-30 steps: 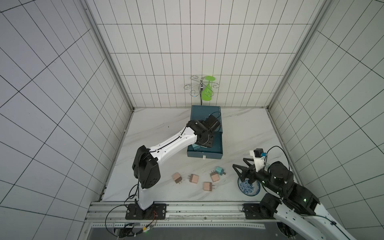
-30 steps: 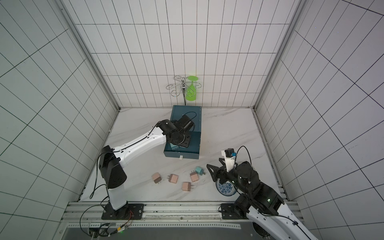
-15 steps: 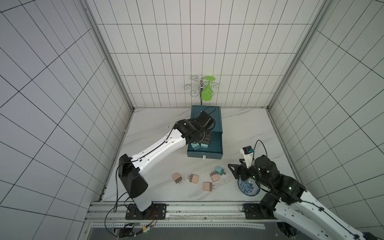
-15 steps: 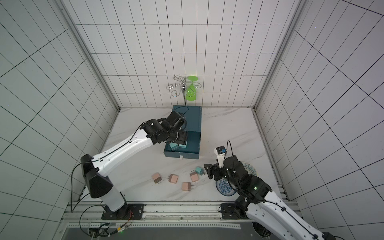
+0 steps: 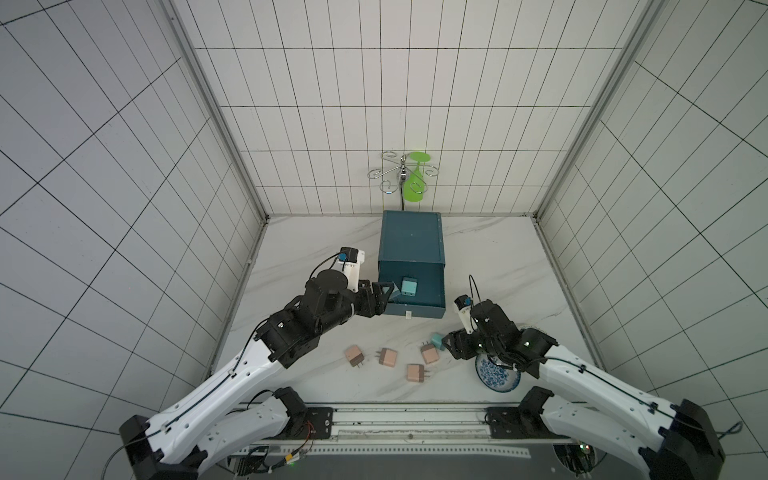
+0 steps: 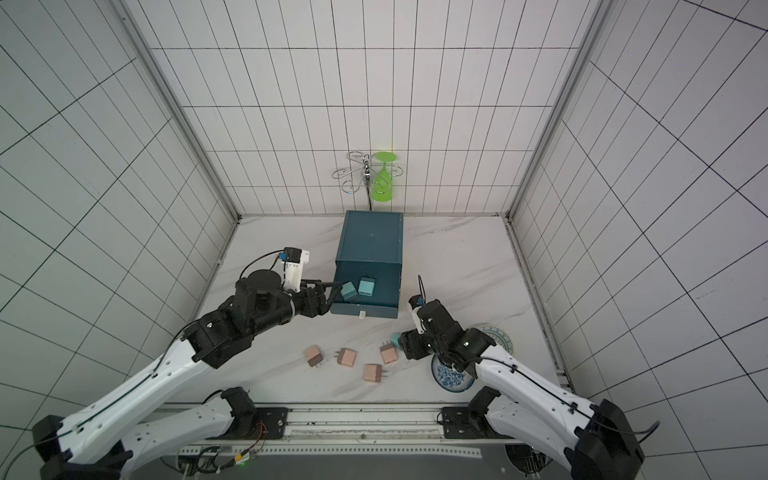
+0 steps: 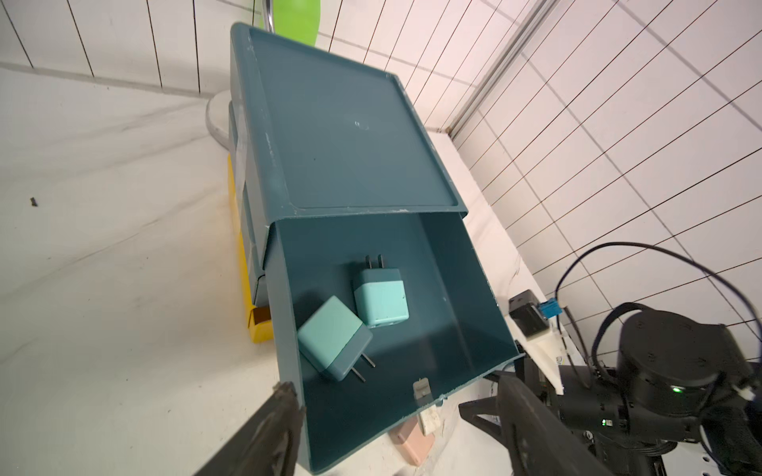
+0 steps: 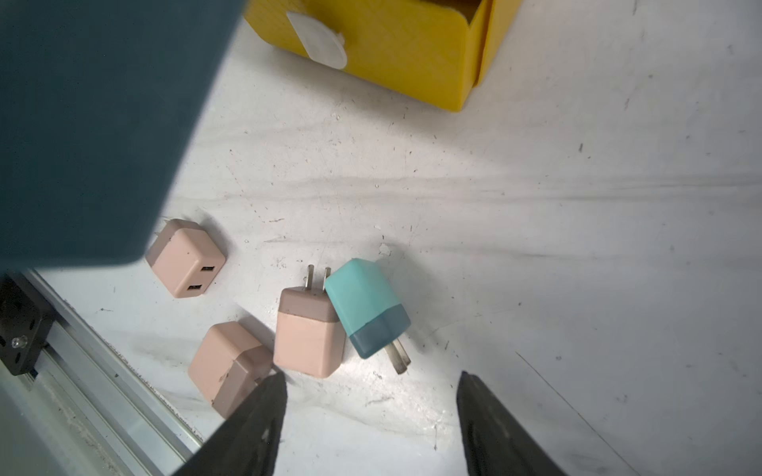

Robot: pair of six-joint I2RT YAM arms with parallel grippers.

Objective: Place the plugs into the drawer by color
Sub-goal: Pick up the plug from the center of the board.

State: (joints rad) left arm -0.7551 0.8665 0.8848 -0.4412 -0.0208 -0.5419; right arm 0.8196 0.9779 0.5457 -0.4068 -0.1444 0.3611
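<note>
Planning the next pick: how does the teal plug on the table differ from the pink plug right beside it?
Colour: the teal plug has a dark teal band; the pink plug a brownish one. Pose: the teal plug's prongs point toward the open right pincer, the pink plug's away from it. Shared: cube shape, two prongs, both lying on the table, side by side.

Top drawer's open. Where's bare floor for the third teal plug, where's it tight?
Free: the open drawer floor between the two teal plugs and its wall on the right arm's side; bare marble between chest and tiled side wall there too. Crowded: the drawer's opposite corner, and the strip in front, with pink plugs, a loose teal plug and the bowl.
</note>
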